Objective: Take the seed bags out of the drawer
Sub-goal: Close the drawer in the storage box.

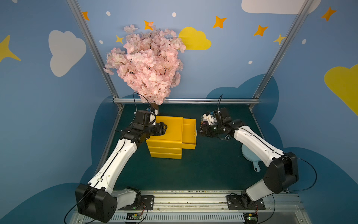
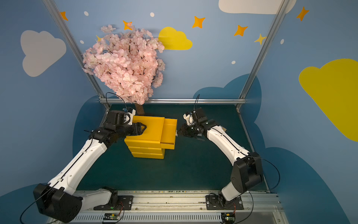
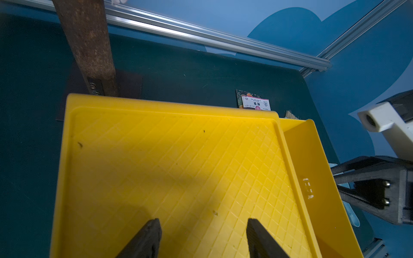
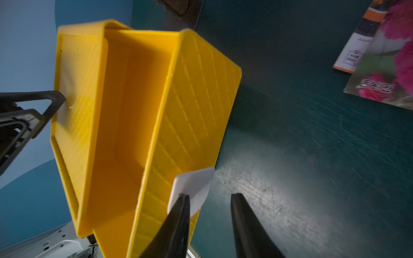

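The top drawer [image 1: 188, 131] [image 2: 170, 130] of the yellow cabinet [image 1: 170, 128] is pulled out to the right. In the right wrist view the drawer's [image 4: 134, 111] inside shows bare. Two seed bags [image 4: 384, 76] lie overlapping on the green mat, one with pink flowers up. The left wrist view shows a seed bag [image 3: 254, 102] behind the cabinet. My left gripper [image 1: 164, 128] [image 3: 203, 223] is open over the cabinet top. My right gripper [image 1: 200, 132] [image 4: 210, 196] is open at the drawer's white handle [image 4: 192, 185], which sits against one finger.
A pink blossom tree [image 1: 149, 64] stands behind the cabinet, its trunk [image 3: 87, 49] close to the back edge. A light blue scoop [image 1: 249, 155] lies under my right arm. A small brush [image 2: 223, 128] rests near the right wrist.
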Motion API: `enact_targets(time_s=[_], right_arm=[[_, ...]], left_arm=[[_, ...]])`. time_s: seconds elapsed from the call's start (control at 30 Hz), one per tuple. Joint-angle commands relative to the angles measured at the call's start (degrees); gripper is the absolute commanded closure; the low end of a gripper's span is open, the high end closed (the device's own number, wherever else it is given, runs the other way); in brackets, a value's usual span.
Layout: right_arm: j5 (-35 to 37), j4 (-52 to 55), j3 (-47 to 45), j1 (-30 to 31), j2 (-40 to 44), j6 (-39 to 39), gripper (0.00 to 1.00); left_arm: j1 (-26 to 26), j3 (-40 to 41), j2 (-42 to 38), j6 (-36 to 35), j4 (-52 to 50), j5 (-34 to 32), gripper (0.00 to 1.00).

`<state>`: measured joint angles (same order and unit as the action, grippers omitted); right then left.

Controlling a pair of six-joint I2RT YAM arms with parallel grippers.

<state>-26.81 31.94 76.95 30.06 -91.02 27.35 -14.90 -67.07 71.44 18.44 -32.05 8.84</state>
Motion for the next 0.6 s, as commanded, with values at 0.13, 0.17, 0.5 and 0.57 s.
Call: enact_targets(time_s=[0.13,0.17,0.5,0.57], right_arm=[[-7.1,-10.1,3.4,3.0,-5.6,6.7,0.65],[-7.8,-11.6,3.4,3.3,-6.2,7.6,0.65],[-13.7,-22.0,0.5,4.3,-8.3,13.7,0.65],[-13.9,-23.0,-1.2,4.3,-7.9,14.1,0.64]], left_arm=[[-0.1,2.6,1.4,1.5,-11.2,-0.8,0.34],[-0.2,2.8,1.3,1.5,-11.2,-0.8,0.34],[-0.6,4.5,0.5,2.1,-10.8,-0.6,0.34],[-0.7,4.7,0.5,2.2,-10.7,-0.6,0.34]])
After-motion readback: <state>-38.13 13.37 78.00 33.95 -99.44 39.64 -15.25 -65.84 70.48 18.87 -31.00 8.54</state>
